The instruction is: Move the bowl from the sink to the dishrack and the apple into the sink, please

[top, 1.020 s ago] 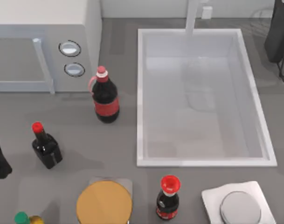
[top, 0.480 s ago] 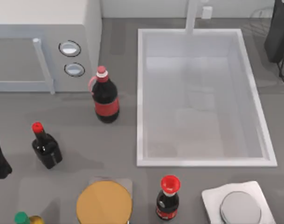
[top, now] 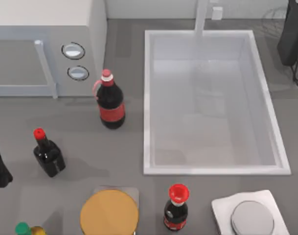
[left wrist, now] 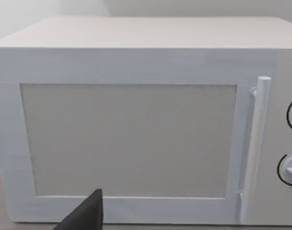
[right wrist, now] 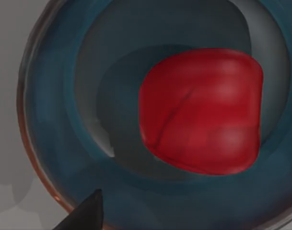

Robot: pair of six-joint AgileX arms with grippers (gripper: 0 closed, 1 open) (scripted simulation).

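Worrying mostly about the apple here: sitting right inside the bowl, resting on the bottom and leaning toward one wall. Guessing that pinching something that glossy and round inside deep walls is asking for a slip, or for nudging the red rim and skidding the whole bowl sideways. Also risking lifting both together if the apple is jamming against the wall. Then carrying it over the raised edge of the sink and past the faucet post, probably risking a bump or an early drop onto the worktop.

Hovering the right gripper directly above the bowl, up around the far right corner going by the right arm in the top view. Not able to tell whether that gripper is spread or closed. Same story for the left gripper, parking by the left edge and staring at the microwave.

Containers: bowl holding the apple, sink basin holding nothing visible.
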